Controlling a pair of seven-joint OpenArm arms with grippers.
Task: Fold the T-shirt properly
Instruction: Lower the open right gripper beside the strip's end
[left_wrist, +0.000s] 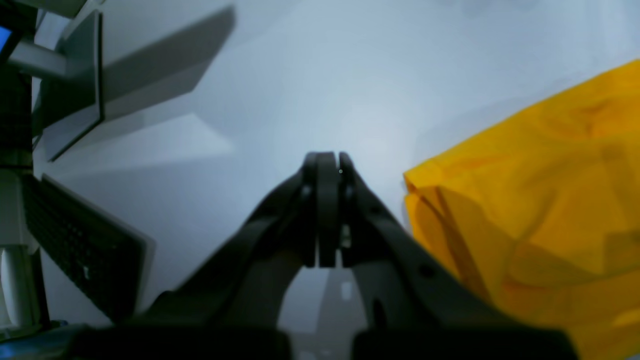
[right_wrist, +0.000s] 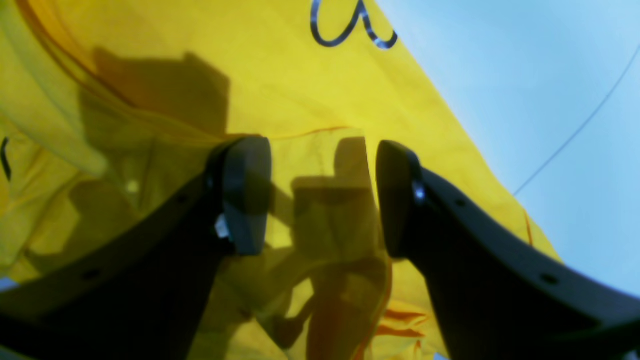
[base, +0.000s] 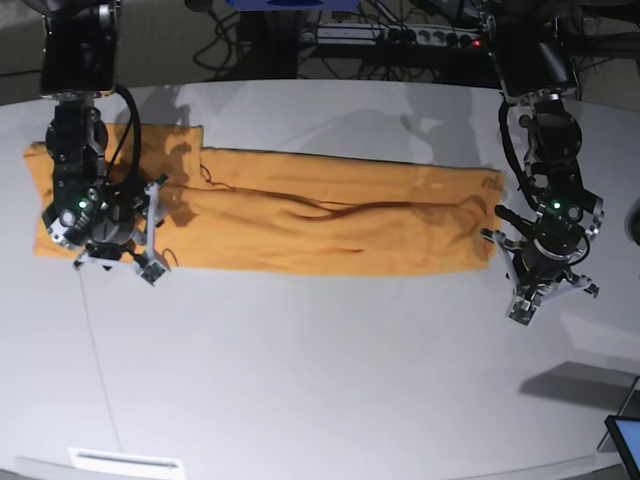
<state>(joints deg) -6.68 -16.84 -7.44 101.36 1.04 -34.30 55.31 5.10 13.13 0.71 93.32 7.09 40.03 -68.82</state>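
Right gripper, which is on the left side of the base view, hangs above the left end of the T-shirt with its jaws apart, and in its wrist view the yellow cloth fills the space under and between the two fingers while nothing is pinched between them. I cannot tell if the tips already touch the fabric or are only just over it. Going to the right, the T-shirt lies flat on the white tabletop as a long narrow band, so its long axis runs from side to side, from one arm to the other, and some soft wrinkles are seen along the middle. Its left end looks wider and less tidy, with a part that stands out toward the back of the tabletop. At the far right, the left gripper has its jaws pressed together with nothing between them, and it stands over bare tabletop just beside the right end of the band, apart from the cloth. In its own wrist view the corner of the T-shirt is seen at the right of the closed fingertips. In my judgement the long fold is done and the short fold across the band is still to make. For this the right arm is the nearer one, because it is already over the fabric, and the cloth would have to travel along its long axis toward the other arm.
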